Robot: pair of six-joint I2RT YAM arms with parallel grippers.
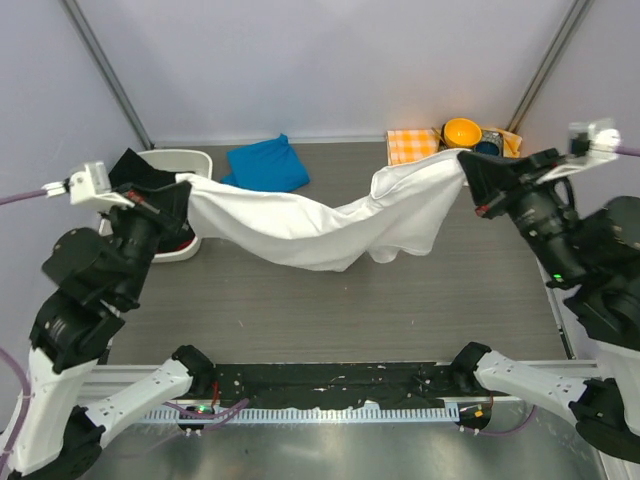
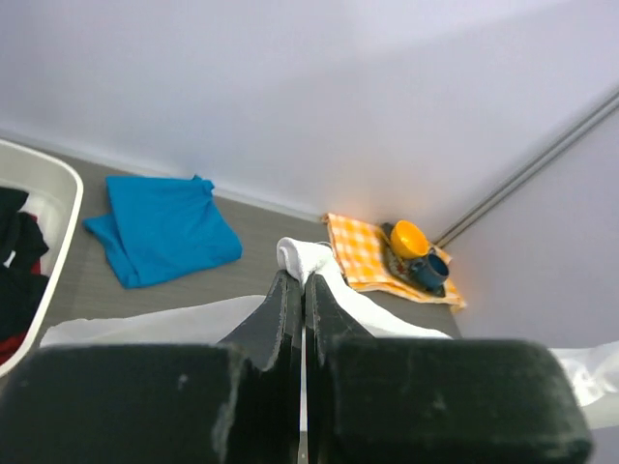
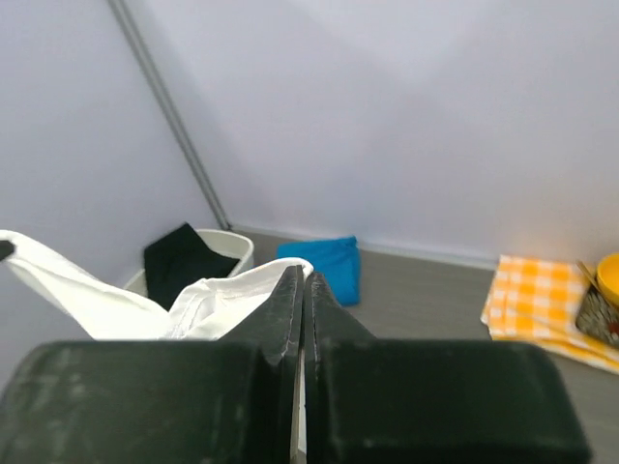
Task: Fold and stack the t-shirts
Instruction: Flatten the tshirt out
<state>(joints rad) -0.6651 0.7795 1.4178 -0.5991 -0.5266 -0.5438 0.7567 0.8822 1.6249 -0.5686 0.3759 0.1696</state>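
A white t-shirt (image 1: 320,225) hangs stretched in the air between both arms, sagging in the middle above the table. My left gripper (image 1: 183,186) is shut on its left end, and white cloth (image 2: 308,256) bulges past the fingertips in the left wrist view. My right gripper (image 1: 467,160) is shut on its right end; the pinched hem (image 3: 232,290) shows beside the jaws in the right wrist view. A blue t-shirt (image 1: 268,165), folded into a square, lies on the table at the back, also seen as the blue t-shirt (image 2: 160,230) and the blue t-shirt (image 3: 327,263) from the wrists.
A white basket (image 1: 180,160) with dark clothes stands at the back left. At the back right an orange-and-white checked cloth (image 1: 412,146) lies beside an orange bowl (image 1: 462,131) and a blue cup (image 2: 433,266). Grey walls and metal poles (image 1: 108,75) close the back.
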